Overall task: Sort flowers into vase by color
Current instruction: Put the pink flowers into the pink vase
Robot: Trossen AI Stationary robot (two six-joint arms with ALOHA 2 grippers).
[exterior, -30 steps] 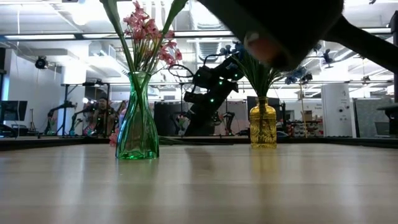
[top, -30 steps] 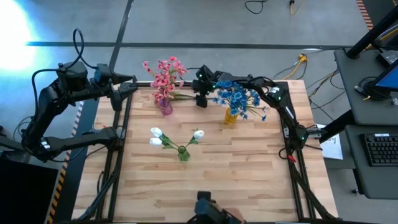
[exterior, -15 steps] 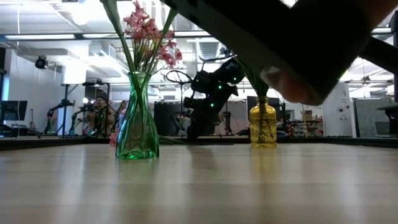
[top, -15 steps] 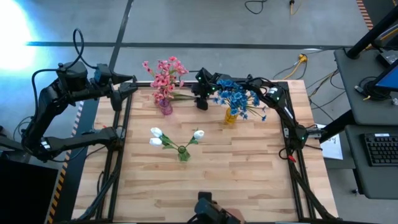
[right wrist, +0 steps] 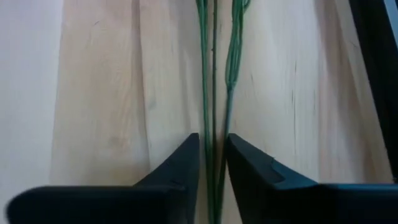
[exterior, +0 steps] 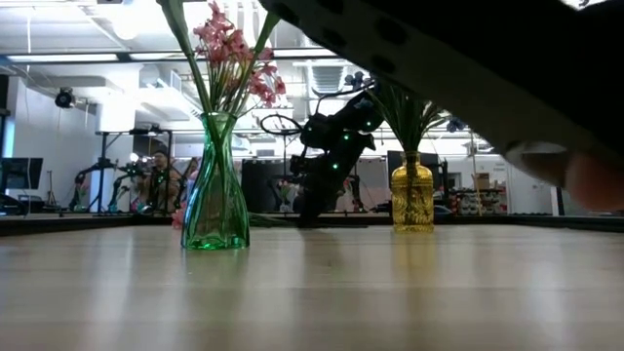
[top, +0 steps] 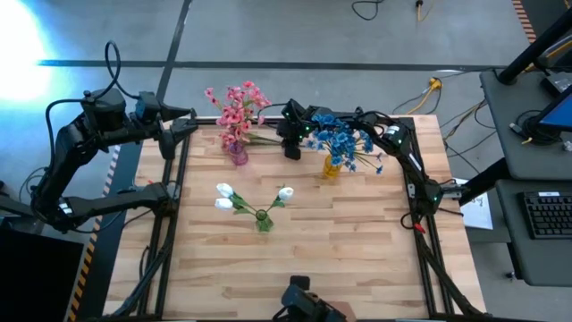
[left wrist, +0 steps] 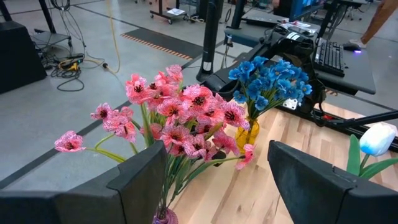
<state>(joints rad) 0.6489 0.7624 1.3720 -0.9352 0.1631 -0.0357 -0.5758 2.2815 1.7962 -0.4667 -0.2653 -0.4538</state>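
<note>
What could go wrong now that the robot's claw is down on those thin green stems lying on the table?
The right claw pinches several long thin green stems at once, so one might slip free as it lifts. It works between the pink-flower vase and the yellow vase of blue flowers, so swinging stems might knock either over. The left claw waits at the table's edge.
</note>
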